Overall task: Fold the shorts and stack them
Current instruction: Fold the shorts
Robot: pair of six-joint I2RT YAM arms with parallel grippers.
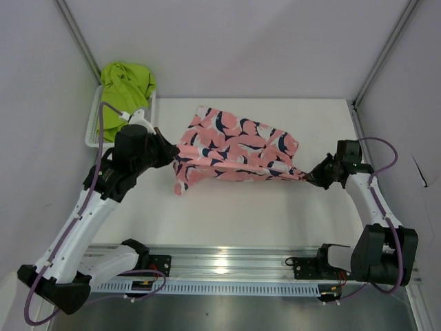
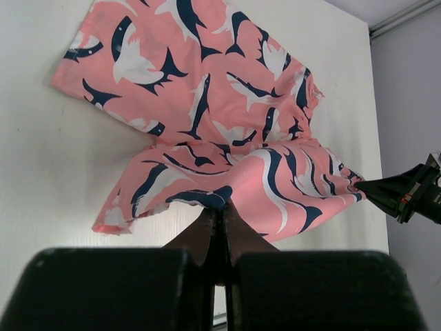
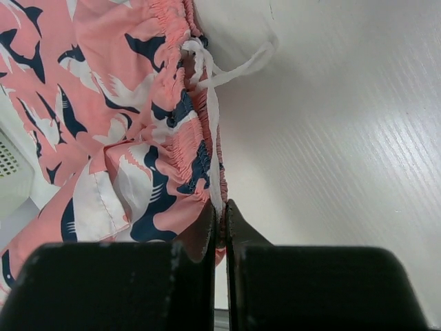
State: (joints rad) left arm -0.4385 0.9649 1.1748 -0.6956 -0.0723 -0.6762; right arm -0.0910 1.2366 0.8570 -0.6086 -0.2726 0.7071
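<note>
The pink shorts (image 1: 231, 148) with navy-and-white fish print lie across the middle of the white table, their near edge lifted. My left gripper (image 1: 172, 157) is shut on the left hem of the pink shorts (image 2: 207, 124), pinching the cloth at my fingertips (image 2: 222, 205). My right gripper (image 1: 308, 176) is shut on the elastic waistband at the right end of the pink shorts (image 3: 124, 138), next to the white drawstring (image 3: 220, 69). The cloth is stretched between both grippers. The lime green shorts (image 1: 126, 84) lie bunched in the basket at the far left.
A white mesh basket (image 1: 92, 131) stands at the far left edge of the table, behind my left arm. Grey walls enclose the table on three sides. A metal rail (image 1: 227, 269) runs along the near edge.
</note>
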